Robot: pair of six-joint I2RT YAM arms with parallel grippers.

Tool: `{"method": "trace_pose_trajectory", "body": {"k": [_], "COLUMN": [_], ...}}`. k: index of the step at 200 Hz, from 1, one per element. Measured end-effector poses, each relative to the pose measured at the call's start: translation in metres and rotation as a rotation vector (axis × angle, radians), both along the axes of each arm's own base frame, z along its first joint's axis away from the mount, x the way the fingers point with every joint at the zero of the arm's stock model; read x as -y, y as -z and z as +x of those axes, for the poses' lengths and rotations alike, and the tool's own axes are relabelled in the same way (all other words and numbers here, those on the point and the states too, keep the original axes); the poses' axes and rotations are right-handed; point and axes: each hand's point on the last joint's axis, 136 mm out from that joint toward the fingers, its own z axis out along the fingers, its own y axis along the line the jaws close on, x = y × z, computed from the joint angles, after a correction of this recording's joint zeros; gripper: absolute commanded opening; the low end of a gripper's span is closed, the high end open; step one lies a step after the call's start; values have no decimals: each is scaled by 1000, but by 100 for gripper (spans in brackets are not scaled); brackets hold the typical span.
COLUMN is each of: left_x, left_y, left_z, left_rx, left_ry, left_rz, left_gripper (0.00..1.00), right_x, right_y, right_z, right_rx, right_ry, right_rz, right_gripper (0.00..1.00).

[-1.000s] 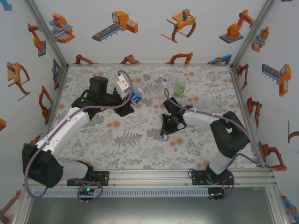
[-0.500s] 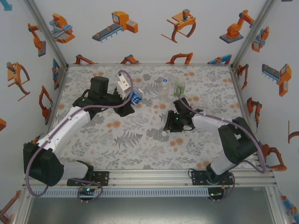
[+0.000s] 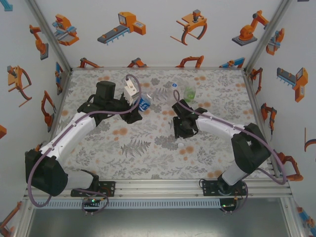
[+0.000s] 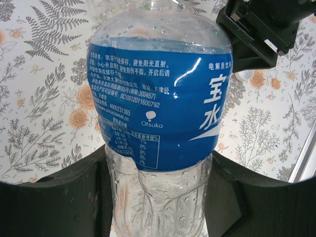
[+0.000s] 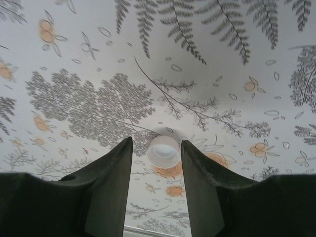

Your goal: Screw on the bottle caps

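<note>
The right hand (image 5: 156, 143) is spread open and empty, and over the last second it has swung round so that a white cap (image 5: 164, 150) now lies straight ahead in its gap, loose on the desk (image 5: 74, 59). To me that looks like a fresh line-up for a pick, with nothing gripped yet. Across from it the left hand (image 4: 157, 163) hasn't budged, clamped round the blue-labelled bottle (image 4: 158, 98). The green bottle (image 3: 189, 93) and plain bottle (image 3: 172, 90) wait behind.

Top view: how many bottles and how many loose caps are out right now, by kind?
Bottles: 3 (blue-label, colourless, green)
Loose caps: 1
Total: 4
</note>
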Motion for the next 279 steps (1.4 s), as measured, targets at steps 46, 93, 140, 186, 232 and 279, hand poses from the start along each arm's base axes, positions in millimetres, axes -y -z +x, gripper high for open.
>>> {"method": "trace_pose_trajectory", "body": {"k": [46,93,140,186,232,279], "left_x": [1,2,2,2,3,3], "left_y": [4,3,2,3,3,3], "left_z": [2,2,2,2,2,2], "left_rx": [-12,-13,-13,-14,-15,-16], "left_ry": [0,3,6,6,8,8], "left_rz": [5,3,0,0,-1,0], "left_gripper": [0,0,0,0,0,0], "right_x": [5,-2,-5,-5,-3,-4], "right_y": [13,13,14,16,20,25], "right_z": [-22,-31,-34,-34,-32,-30], "right_rx": [-61,-78,-84,-86,-87,-84], "right_ry": [-27,-43,-51,-51,-48,-47], "right_rz": [-43,-31,-29,-36,-52,-54], "right_gripper": [42,41,42,43,43,42]}}
